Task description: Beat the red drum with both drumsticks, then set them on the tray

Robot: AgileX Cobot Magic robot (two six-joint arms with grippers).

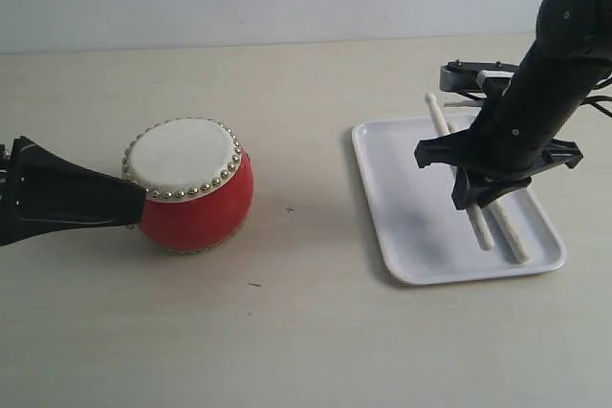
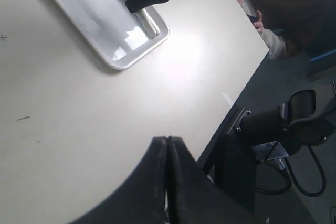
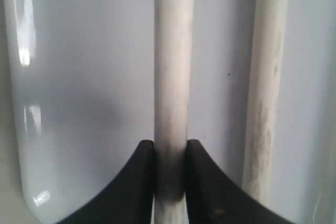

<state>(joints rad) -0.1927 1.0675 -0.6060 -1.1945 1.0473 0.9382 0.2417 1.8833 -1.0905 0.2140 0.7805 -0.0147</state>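
Two slim pale wooden drumsticks are seen in the flat white rectangular plastic tray point(image 1: 402, 236) with rounded corners and a low raised rim, on the right of the exterior view. One drumstick point(image 1: 438, 119), smooth, round in section and ending in a small rounded tip, is clamped partway along its shaft by the right gripper point(image 1: 475, 200), whose black tapered jaws are parted only by the stick's width and press on both its sides point(image 3: 173, 51). Whether this stick rests on the tray floor cannot be told. The second drumstick point(image 1: 513, 239) lies free just beside it and roughly parallel, its surface slightly scuffed and speckled point(image 3: 268, 77), and it is untouched by the jaws. The tray's glossy floor point(image 3: 84, 77) shows bright reflections near its rim. Well apart from the tray, on the left, the small squat barrel-shaped drum point(image 1: 196, 207) is seen tilted, with a glossy red body and a cream skin ringed with gold studs. The left gripper point(image 1: 134, 203) is fully closed and empty, its black fingers pressed flat together point(image 2: 167, 148); its tip appears against the drum's side, though contact cannot be confirmed. Everything is carried by a matte pale beige tabletop point(image 1: 306, 332) marked with a few tiny dark specks
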